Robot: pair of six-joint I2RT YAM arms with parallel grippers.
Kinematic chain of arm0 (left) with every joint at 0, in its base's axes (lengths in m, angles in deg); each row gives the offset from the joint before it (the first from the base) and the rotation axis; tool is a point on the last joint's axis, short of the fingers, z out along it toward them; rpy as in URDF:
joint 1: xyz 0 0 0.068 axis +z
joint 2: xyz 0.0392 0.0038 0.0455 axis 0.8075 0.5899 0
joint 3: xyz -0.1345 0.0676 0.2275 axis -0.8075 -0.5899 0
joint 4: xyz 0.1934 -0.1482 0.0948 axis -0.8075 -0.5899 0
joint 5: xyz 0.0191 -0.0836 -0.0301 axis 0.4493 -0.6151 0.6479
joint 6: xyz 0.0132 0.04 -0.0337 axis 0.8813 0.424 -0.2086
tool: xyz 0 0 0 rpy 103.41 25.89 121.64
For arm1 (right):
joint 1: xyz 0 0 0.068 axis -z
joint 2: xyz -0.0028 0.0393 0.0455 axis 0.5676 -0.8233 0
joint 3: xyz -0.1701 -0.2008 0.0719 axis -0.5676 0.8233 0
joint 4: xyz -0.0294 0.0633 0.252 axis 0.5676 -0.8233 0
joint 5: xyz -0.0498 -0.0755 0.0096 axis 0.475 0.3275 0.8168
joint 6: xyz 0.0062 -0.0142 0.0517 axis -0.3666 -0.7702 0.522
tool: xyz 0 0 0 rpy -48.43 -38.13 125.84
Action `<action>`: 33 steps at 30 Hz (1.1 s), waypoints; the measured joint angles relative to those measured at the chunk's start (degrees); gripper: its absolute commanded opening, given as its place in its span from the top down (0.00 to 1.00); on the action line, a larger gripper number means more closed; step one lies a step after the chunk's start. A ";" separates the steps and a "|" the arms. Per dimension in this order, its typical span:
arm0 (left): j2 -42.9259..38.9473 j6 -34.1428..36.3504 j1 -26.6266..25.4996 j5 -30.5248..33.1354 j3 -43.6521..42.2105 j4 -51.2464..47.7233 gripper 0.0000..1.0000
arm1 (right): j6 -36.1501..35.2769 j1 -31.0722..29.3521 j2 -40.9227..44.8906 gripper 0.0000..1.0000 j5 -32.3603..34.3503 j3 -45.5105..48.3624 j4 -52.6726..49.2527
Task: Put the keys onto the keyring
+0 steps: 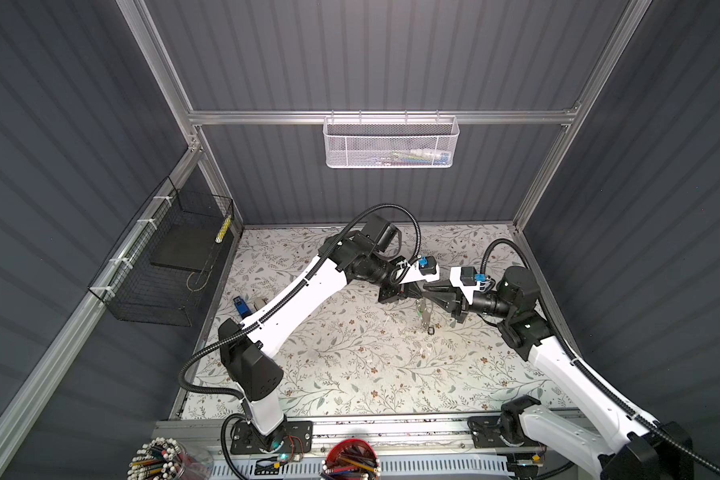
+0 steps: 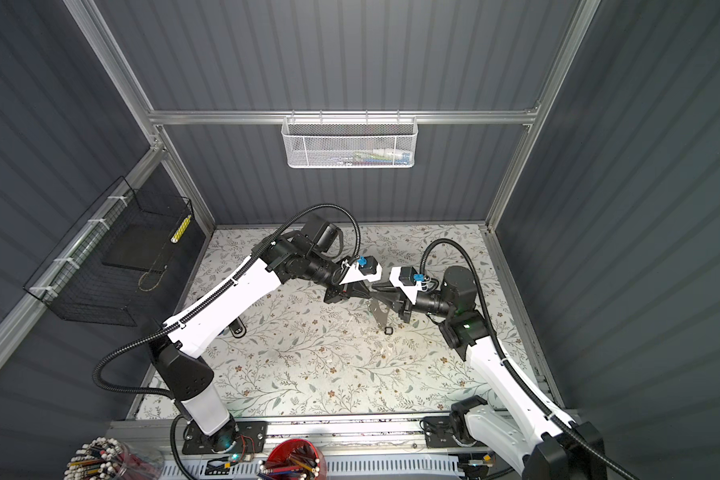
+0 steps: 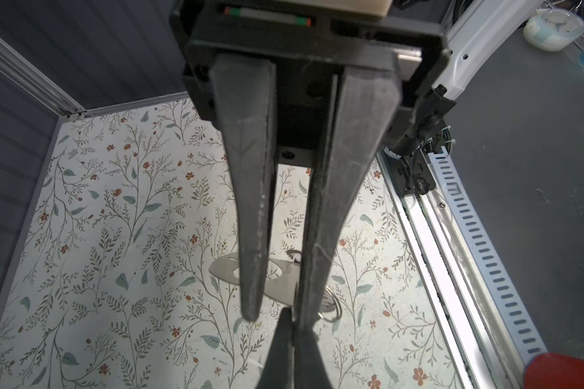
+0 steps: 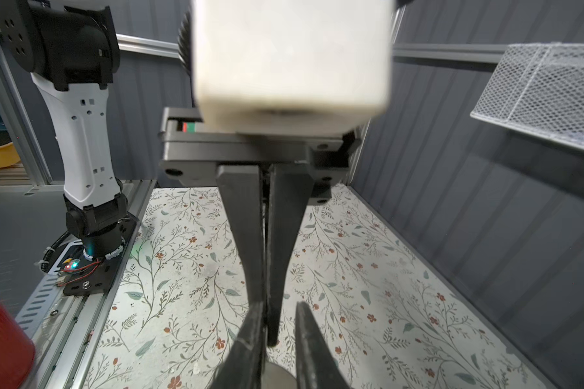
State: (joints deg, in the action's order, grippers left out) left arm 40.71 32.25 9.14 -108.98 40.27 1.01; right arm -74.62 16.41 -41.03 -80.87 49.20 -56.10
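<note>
**Two pincers meet tip to tip above the keyring**

Nearest us, just past the near edge of the surface [image 1: 350, 374], we see a clear jar [image 1: 159, 461] of white-tipped pencils and a red cup [image 1: 352, 457] holding more. The surface has a pale print of leafy twigs and small red flowers. A blue stapler [image 1: 240, 307] lies by its left edge.

In the right half, about midway between the near and far edges, the two pincers meet. The right pincer [image 3: 277, 318] stands partly open. The left pincer [image 4: 267, 323] is pressed together, its tip poked in between the right one's fingers; it pinches the keyring.

Right below them is the keyring [image 2: 378, 313], with one key's green tag [image 1: 421, 307] and the other's black-rimmed tag [image 1: 430, 331] beside it. It is lifted.

Behind are grey ribbed walls [image 1: 350, 62]. An aluminium rail [image 1: 267, 117] carries a white mesh basket [image 1: 391, 143], and a black wire basket [image 1: 163, 266] hangs on the left wall.
</note>
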 measured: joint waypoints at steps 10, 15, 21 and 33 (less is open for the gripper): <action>0.02 0.63 -0.85 3.45 1.81 -2.29 1.00 | -3.08 0.00 -0.02 0.82 0.81 -0.76 -6.91; 0.42 0.68 -1.77 4.61 2.69 -2.64 1.00 | -2.67 -0.02 -0.48 0.85 0.55 -1.31 -6.51; 0.85 0.66 -1.79 5.51 3.30 -2.71 1.00 | -2.64 -0.04 -1.40 0.95 0.37 -1.60 -6.78; -6.60 -5.62 1.36 3.19 -9.86 9.29 0.37 | -0.63 -0.33 -1.33 1.00 0.66 -1.05 -3.41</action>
State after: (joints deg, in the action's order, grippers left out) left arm 34.11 26.63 10.50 -105.79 30.41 10.30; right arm -75.25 16.08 -42.36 -80.22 48.15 -59.51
